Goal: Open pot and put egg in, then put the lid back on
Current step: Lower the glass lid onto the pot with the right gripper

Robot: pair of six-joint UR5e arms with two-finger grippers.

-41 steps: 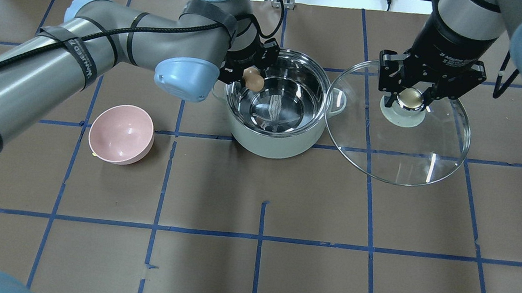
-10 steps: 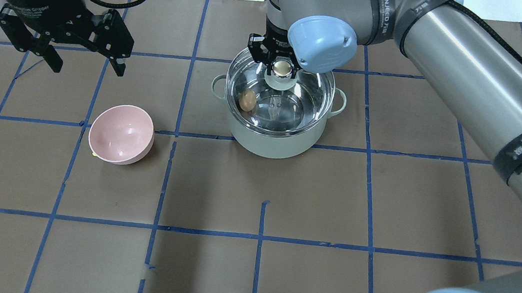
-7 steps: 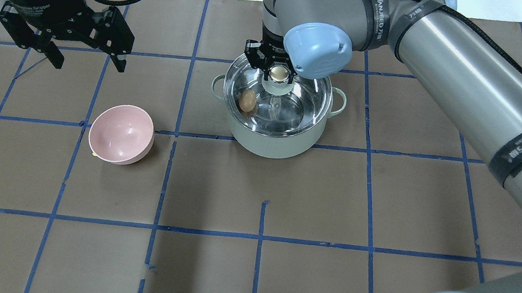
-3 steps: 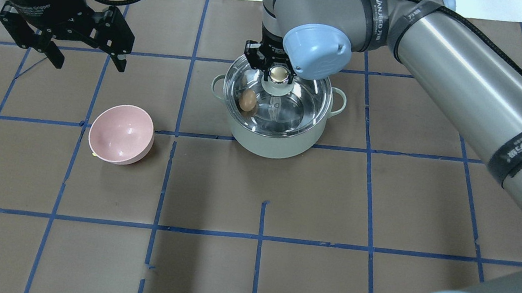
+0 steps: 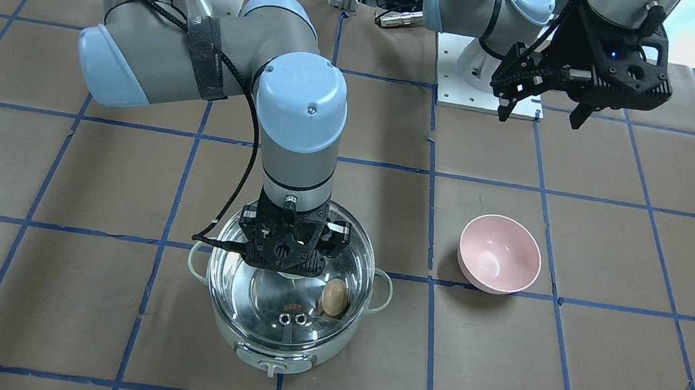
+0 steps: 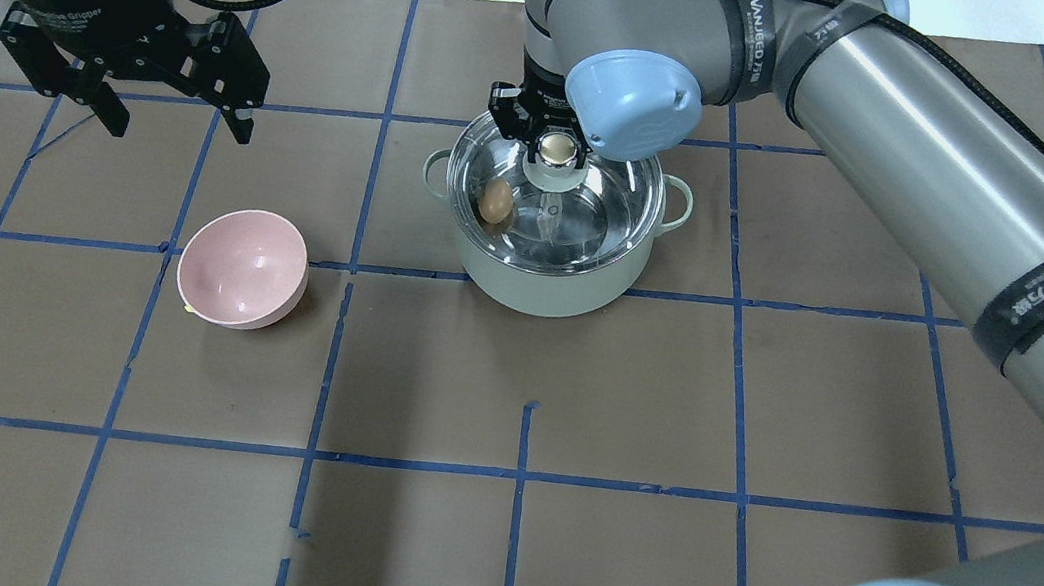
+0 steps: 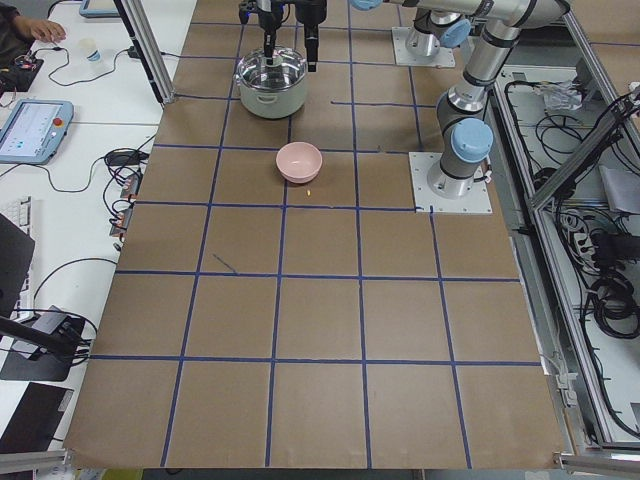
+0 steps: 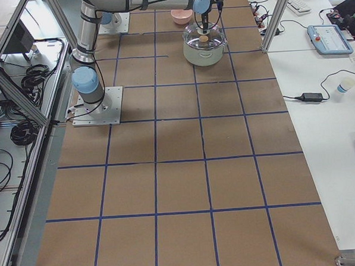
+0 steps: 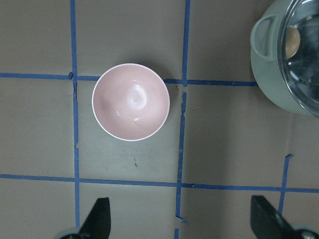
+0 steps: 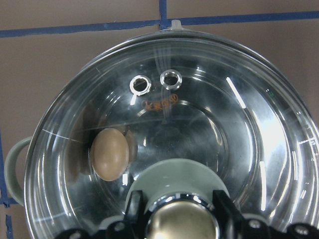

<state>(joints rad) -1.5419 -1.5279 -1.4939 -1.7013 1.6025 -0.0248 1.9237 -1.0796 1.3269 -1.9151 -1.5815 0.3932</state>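
Note:
The mint-green pot [image 6: 533, 284] stands at the table's middle back in the top view, but near the front in the front view [image 5: 271, 354]. The brown egg [image 6: 495, 201] lies inside it on the steel bottom, seen through the glass [image 5: 334, 297] [image 10: 109, 154]. The clear glass lid [image 6: 614, 204] sits on the pot's rim [image 10: 249, 124]. My right gripper [image 6: 556, 146] reaches straight down and is shut on the lid's knob [image 10: 182, 224]. My left gripper [image 6: 179, 127] is open and empty, raised at the back left, apart from the pot [image 5: 540, 119].
A pink bowl [image 6: 243, 266], with nothing in it, stands left of the pot; it shows below the left wrist camera [image 9: 130, 102]. The right arm's long links cross the table's right half above the surface. Blue tape lines grid the brown table.
Since 5.9 s ago the egg left my left gripper and lies in the pot; the left arm withdrew to the back left; the right gripper brought the lid onto the pot. Hardly any motion in the last second.

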